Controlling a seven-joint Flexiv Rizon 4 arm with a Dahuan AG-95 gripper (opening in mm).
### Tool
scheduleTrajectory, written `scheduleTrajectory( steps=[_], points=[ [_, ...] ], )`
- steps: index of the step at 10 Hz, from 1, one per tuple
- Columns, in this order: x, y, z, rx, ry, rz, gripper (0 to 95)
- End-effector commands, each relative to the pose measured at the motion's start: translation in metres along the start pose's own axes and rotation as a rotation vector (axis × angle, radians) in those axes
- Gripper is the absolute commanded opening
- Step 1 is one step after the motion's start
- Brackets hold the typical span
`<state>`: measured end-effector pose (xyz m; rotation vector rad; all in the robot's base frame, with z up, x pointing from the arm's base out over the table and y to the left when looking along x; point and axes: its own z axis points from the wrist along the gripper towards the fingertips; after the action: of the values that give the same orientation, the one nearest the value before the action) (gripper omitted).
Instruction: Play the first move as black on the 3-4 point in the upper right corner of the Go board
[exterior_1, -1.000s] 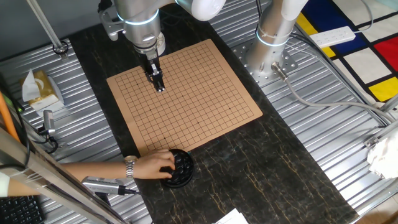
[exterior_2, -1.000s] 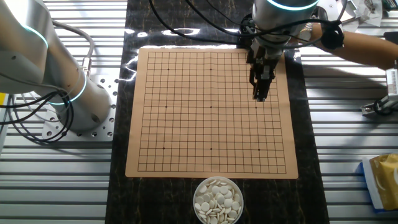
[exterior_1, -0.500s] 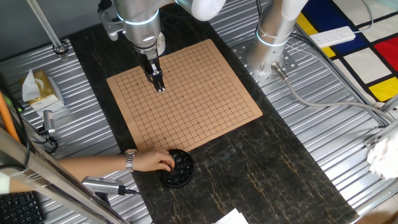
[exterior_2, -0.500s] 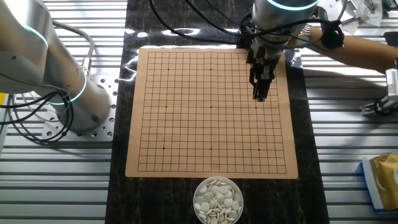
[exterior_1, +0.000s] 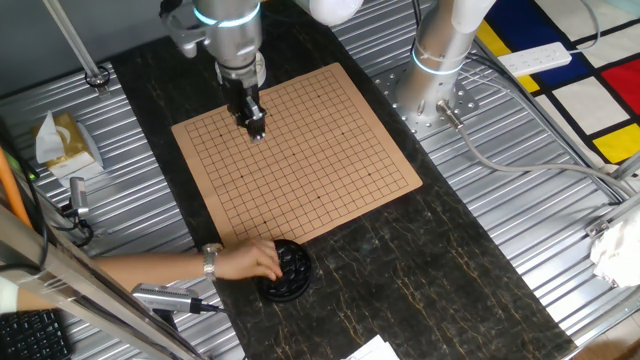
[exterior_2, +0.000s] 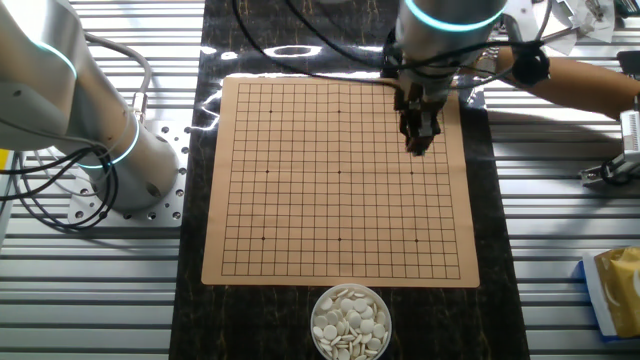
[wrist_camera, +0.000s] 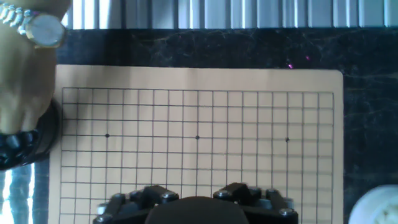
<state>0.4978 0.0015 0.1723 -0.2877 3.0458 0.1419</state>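
The tan Go board (exterior_1: 300, 150) lies on the dark mat and also shows in the other fixed view (exterior_2: 340, 180) and the hand view (wrist_camera: 199, 124). My gripper (exterior_1: 255, 130) hangs well above the board's left part, near the right side in the other fixed view (exterior_2: 418, 145). Its fingers look drawn together into one narrow tip. No black stone shows on the grid or between the fingers. In the hand view only the gripper's body shows at the bottom edge, and the fingertips are hidden. The black bowl (exterior_1: 287, 270) stands in front of the board. The 3-4 point is too small to single out.
A person's hand (exterior_1: 245, 262) with a wristwatch rests on the black bowl. A bowl of whitish stones (exterior_2: 350, 320) stands off the board's opposite edge. A second robot's base (exterior_1: 435, 90) stands beside the board. A tissue box (exterior_1: 65, 145) lies at the left.
My gripper has turned a little. The person's hand has stayed at the black bowl.
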Motion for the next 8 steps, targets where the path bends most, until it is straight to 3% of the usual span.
scheduleTrajectory(
  steps=[1,8],
  points=[
    [-0.0009,0.002,-0.0007,-0.17,-0.138,-0.34,0.0],
    [-0.0015,0.0043,-0.0028,-0.167,-0.134,-0.346,0.0]
  ],
)
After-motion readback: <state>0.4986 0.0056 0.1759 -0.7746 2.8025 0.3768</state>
